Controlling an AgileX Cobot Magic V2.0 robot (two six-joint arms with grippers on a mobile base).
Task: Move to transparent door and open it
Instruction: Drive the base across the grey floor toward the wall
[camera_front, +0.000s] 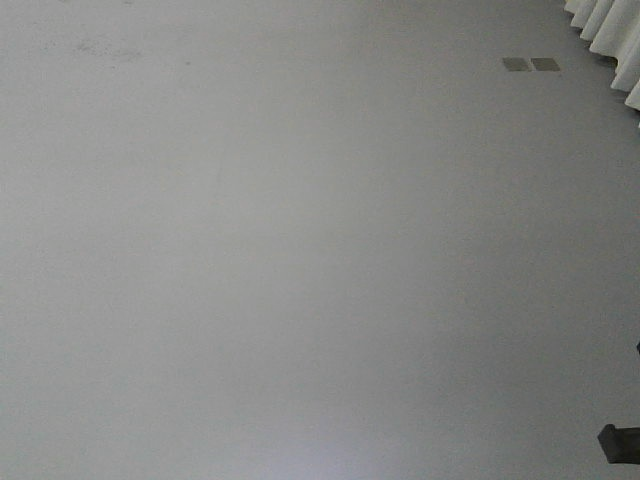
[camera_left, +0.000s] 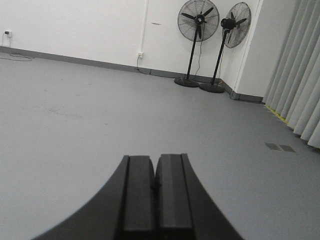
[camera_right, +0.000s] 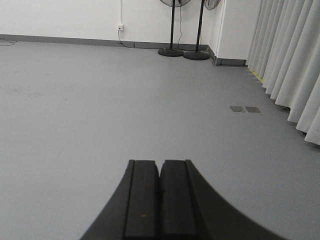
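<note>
Transparent door unseen; floor (camera_right: 100, 100), right-side curtain (camera_right: 295, 65)

The transparent door does not show in any of the three views, so I can't tell its look, whether it is slid open or closed, or how it stands. The one side of the room that shows is the white pleated curtain (camera_right: 290, 65), hanging in folds down to the floor on the right. Left of the curtain lies flat grey floor (camera_front: 300, 250), and past the curtain's far end stands a plain white wall (camera_left: 75, 25) with a grey skirting. What lies behind the curtain's folds is hidden.
</note>
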